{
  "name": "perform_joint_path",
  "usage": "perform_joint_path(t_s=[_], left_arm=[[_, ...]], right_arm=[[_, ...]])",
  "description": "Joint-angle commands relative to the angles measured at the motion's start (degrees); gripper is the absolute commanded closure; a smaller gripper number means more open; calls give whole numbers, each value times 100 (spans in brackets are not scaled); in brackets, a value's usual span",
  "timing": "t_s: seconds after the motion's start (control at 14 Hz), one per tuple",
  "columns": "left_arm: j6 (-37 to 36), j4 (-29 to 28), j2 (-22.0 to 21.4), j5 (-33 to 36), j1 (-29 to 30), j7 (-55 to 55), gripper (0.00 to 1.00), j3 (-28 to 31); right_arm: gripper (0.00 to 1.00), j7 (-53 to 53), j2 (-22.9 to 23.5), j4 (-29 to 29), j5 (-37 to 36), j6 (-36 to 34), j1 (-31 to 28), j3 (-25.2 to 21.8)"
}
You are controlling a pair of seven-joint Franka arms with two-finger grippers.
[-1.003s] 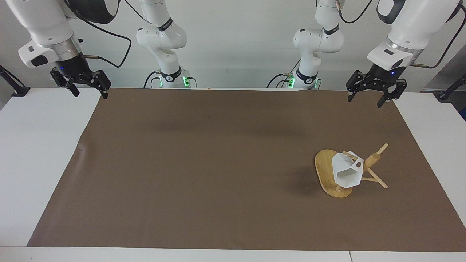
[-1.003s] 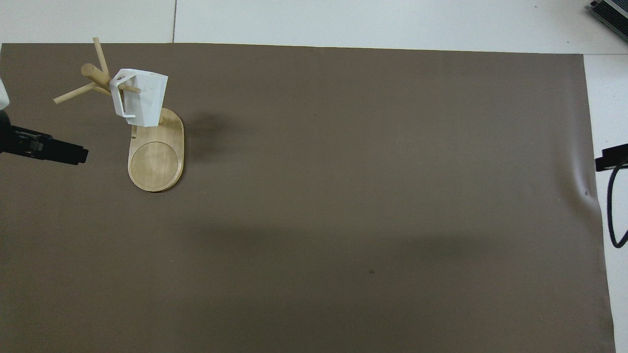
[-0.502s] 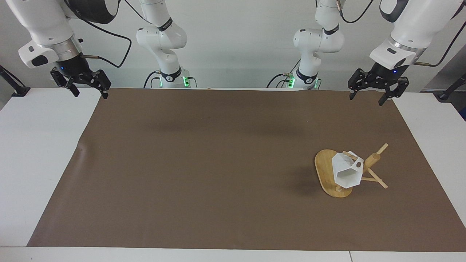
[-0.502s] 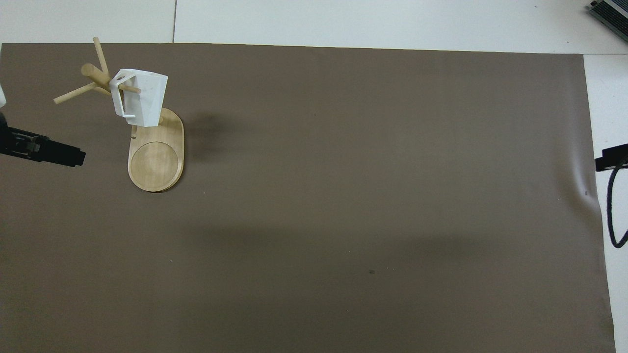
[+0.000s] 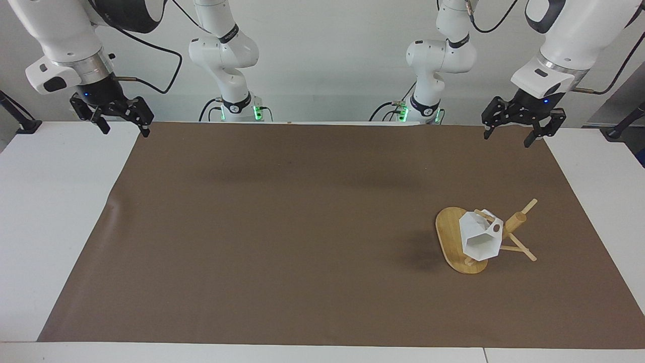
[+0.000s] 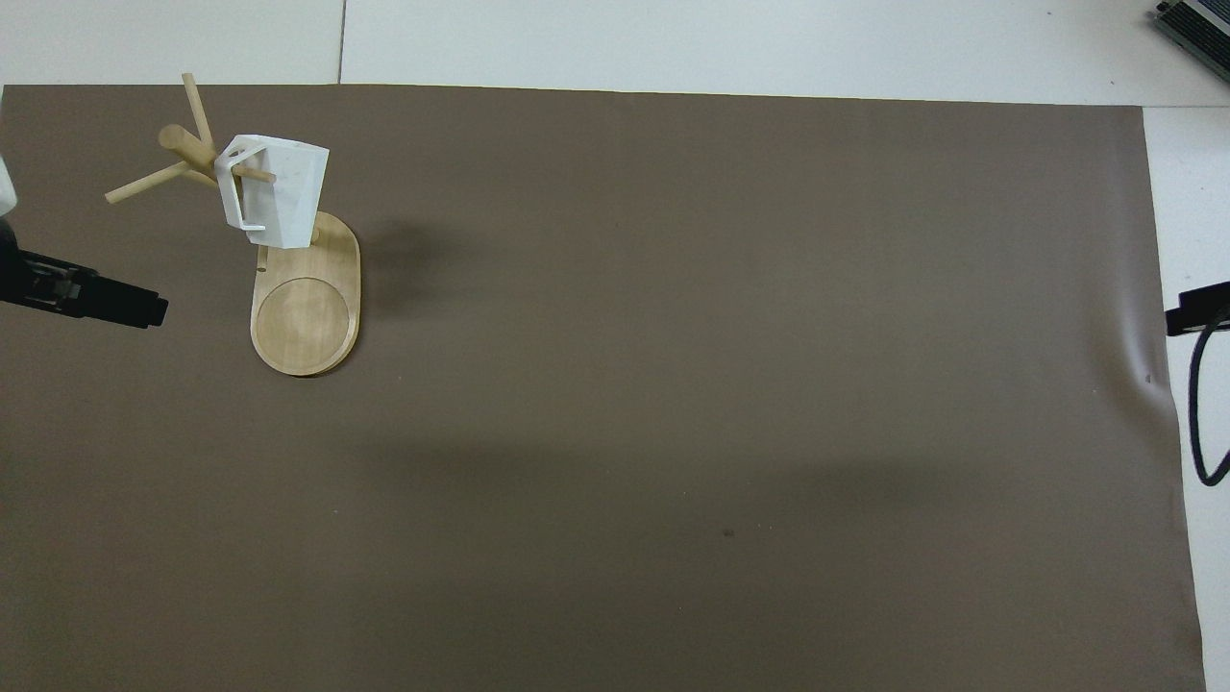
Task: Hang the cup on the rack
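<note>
On the brown mat [image 5: 282,232], toward the left arm's end of the table, stands the rack [image 5: 456,239] [image 6: 306,317]: oval wooden base flat on the mat, post upright, thin pegs crossing near the top. Cup [image 5: 481,239] [image 6: 274,192] hangs on one peg, which passes through the handle hole; the white faceted body hangs tilted over the base, clear of the mat. In the overhead view the cup is at roughly 12 o'clock from the base's round recess, and the other pegs fan out toward 9–11 o'clock from the post.

Left gripper [image 5: 509,132] is up in the air over the mat at its own end, fingers spread, holding nothing, well apart from the rack. In the overhead view only its dark tip [image 6: 91,300] shows, at about 9 o'clock from the rack base.

Right gripper [image 5: 122,126] hovers over the mat at the right arm's end, fingers spread, holding nothing. That arm waits.

White table [image 5: 45,217] shows around the mat.
</note>
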Motion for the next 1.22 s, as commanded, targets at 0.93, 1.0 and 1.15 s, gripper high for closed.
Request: perform_joint_path(t_s=[0.93,1.0,1.15], left_arm=[[74,-82,-88,345,1077,98,0,-1057],[74,-100,-97,336,1077,98,0,-1057],[74,-135,-114,336,1069,89,0,-1039]], right_arm=[[0,13,-33,-20,-10,-10,-16,25],[0,13,-33,-20,-10,-10,-25,25],[0,13,-33,-20,-10,-10,-25,25]])
